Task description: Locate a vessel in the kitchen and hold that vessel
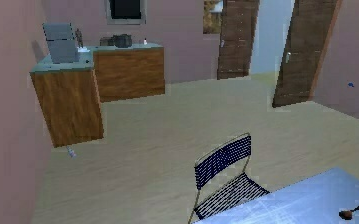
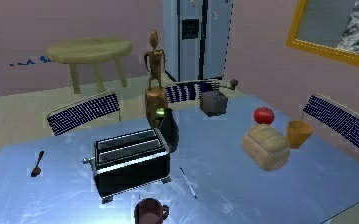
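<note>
Pincer: can't tell its state or whether it holds anything, so places relative to it are judgement only.

Two vessel candidates on the table (image 2: 47,200):
- Dark mug (image 2: 150,211) at the arm side view's bottom edge, just in front of the toaster (image 2: 132,163). It is likely the closest thing to the pincer's reach.
- Orange cup (image 2: 300,133), farther out and to the right, just beside the bread loaf (image 2: 265,148).

Handling, as a guess: the mug is stiff, light-to-medium, glazed so slippery, and breaks if dropped. Grip across the body or the rim wall, not the handle. The cup looks lighter and thin-walled.

In the way: the toaster blocks a reach past the mug. A thin utensil (image 2: 187,183) lies beside the toaster. The tall statue (image 2: 154,75) and dark bottle (image 2: 165,125) stand behind it and look easy to tip. The loaf and the tomato (image 2: 263,116) crowd the cup.
</note>
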Robot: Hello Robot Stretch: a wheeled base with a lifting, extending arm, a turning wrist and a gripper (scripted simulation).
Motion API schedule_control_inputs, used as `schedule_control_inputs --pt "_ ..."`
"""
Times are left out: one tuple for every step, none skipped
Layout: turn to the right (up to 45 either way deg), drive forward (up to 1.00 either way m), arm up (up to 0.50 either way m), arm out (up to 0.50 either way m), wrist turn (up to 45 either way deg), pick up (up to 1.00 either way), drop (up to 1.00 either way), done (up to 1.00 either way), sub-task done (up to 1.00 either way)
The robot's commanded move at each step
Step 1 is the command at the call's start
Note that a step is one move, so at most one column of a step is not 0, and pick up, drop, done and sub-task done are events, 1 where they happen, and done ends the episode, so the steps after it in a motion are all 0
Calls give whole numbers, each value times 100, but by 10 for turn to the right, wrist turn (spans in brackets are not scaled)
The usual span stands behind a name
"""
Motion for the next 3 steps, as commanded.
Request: schedule_control_inputs --pt "0 0 28 0 0 0 0 0 0" --pt "0 0 0 8 0 0 0 0 0" --pt "0 0 0 0 450 0 0 0 0"
